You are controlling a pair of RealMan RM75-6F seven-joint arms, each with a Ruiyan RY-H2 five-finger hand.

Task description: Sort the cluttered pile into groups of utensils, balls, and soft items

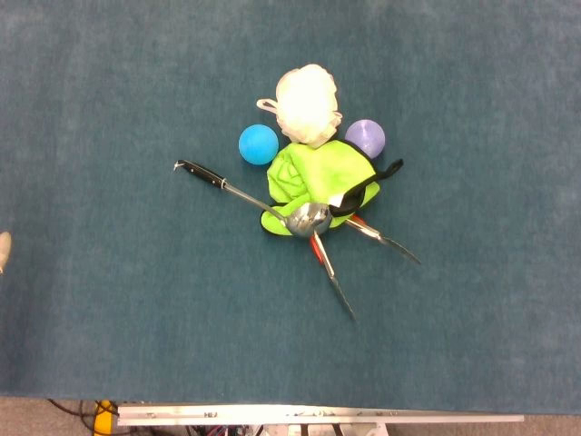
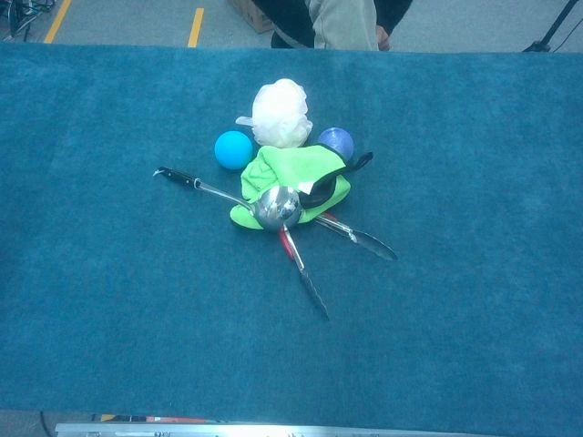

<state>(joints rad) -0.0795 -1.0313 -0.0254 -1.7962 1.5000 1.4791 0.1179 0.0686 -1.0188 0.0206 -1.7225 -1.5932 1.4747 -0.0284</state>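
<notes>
We are seeing neither hand, so cannot tell their state; mid-table, the ladle [image 1: 307,219] is lying on the green cloth [image 1: 309,175] and the tongs are tucked under it, risking nudging the blue ball [image 1: 258,143] rolling.

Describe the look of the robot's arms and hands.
Neither view shows the arms. Only a pale beige sliver, possibly the left hand, shows at the head view's left edge; no shape, cables or markings can be made out.

We see pile [image 1: 313,173] packed at frame centre: ladle [image 1: 272,207] lies over green cloth [image 1: 313,177], tongs stick out from under it, balls [image 1: 258,143] touch its upper edge. Open carpet [image 1: 109,318] left, right, bottom gives us clear approach.
</notes>
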